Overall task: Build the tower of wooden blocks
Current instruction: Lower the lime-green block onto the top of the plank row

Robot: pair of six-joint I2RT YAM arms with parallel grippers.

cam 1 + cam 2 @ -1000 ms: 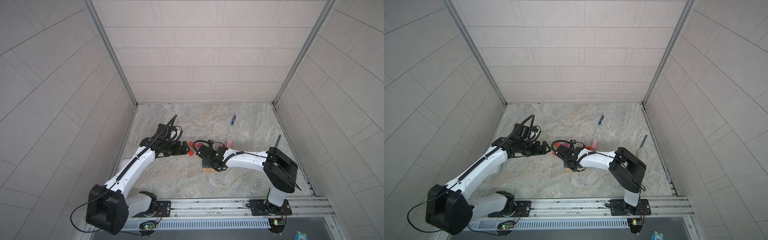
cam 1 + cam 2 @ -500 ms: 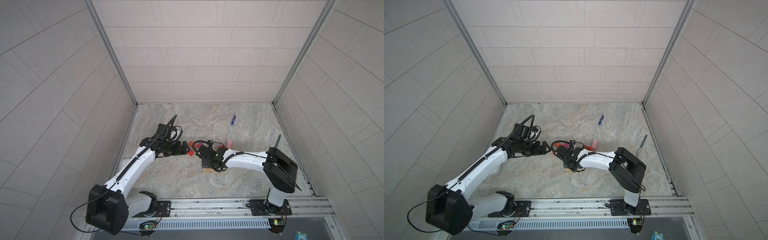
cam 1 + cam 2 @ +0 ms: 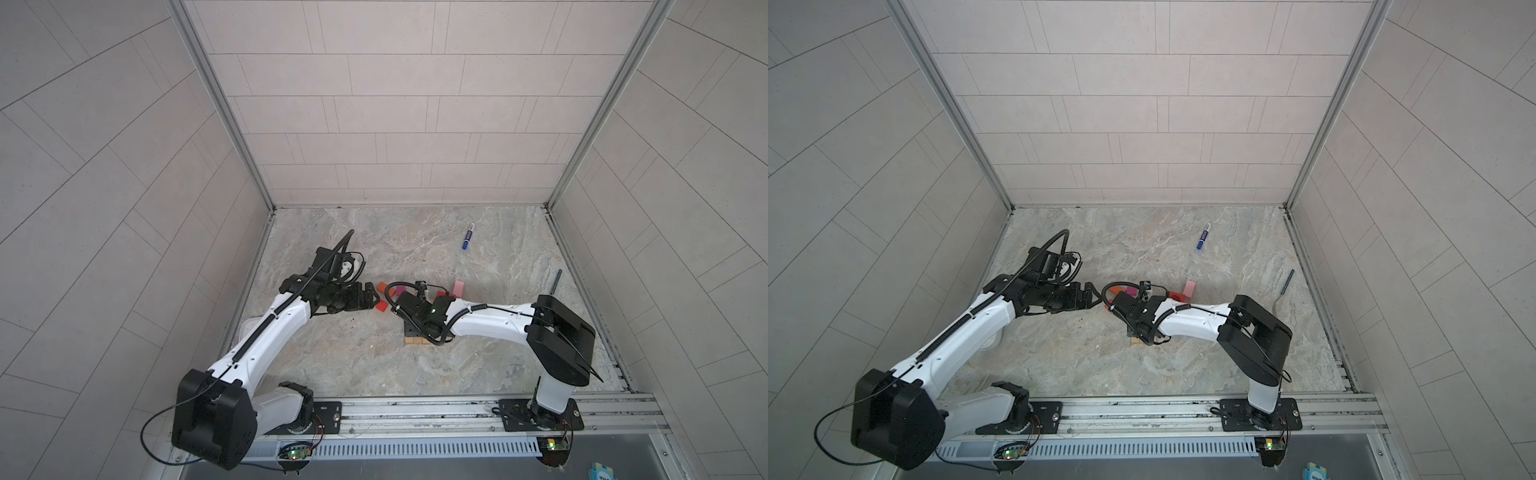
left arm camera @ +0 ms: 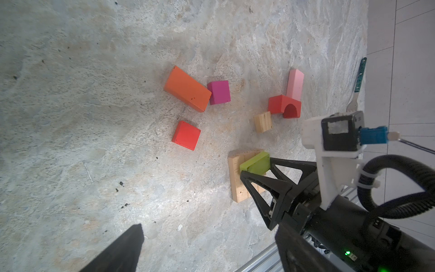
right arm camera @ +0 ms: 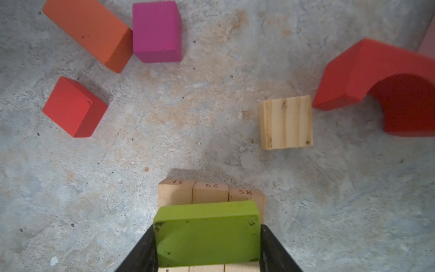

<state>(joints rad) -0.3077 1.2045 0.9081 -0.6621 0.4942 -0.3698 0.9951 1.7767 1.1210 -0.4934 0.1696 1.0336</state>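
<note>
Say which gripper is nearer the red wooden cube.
Right. The left gripper hovers farther from the red wooden cube; the right gripper is nearer, clamping the lime-green wooden brick over tan wooden planks.

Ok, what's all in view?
pink brick: 1, pink, mid scene
red arch: 1, red, beside pink brick
small tan block: 1, tan, beside red arch
magenta cube: 1, magenta, mid scene
orange brick: 1, orange, touching magenta cube
red cube: 1, red, apart
tan planks: 3, tan, side by side
lime-green brick: 1, green, over tan planks
blue marker: 1, blue, far back
dark slim tool: 1, dark, far right
left claw: 1, black, open
right claw: 1, black, gripping lime-green brick
</note>
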